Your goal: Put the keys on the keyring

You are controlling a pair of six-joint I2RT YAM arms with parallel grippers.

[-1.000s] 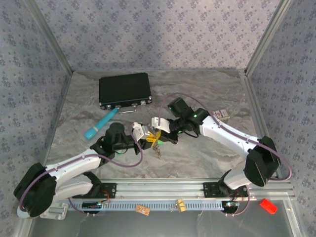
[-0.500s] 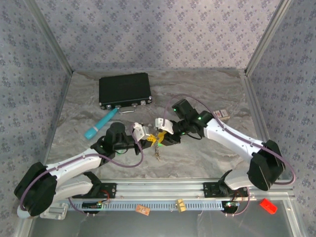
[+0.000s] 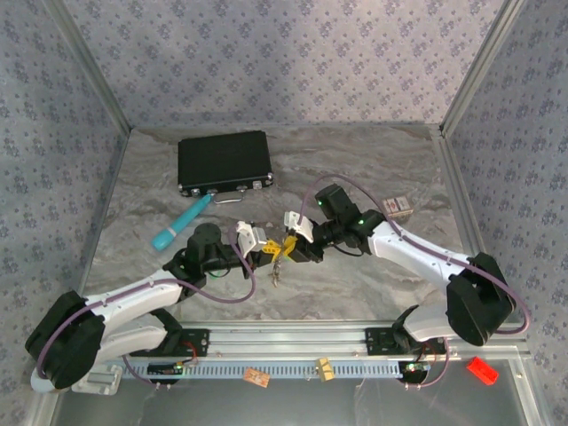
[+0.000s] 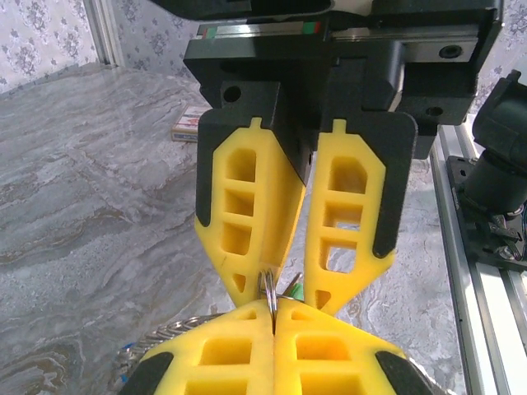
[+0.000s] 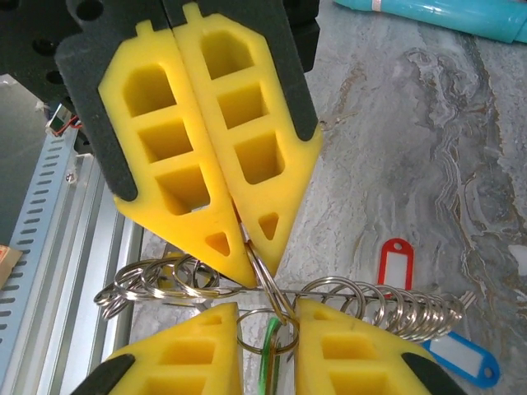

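Left gripper point(image 4: 273, 314) pinches the keyring point(image 4: 269, 286) — right gripper point(image 4: 284, 295) opposite.

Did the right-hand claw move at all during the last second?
Yes, slightly. In the top view the right gripper slid rightward, closer to the small box, which stayed put.

Bright, even light, soft shadows — wrist views sharp, slight edge distortion.

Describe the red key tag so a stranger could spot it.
In the right wrist view, find the teal tube at the top edge. Below it, just above the row of metal rings, is the red key tag; the blue tag is below them.
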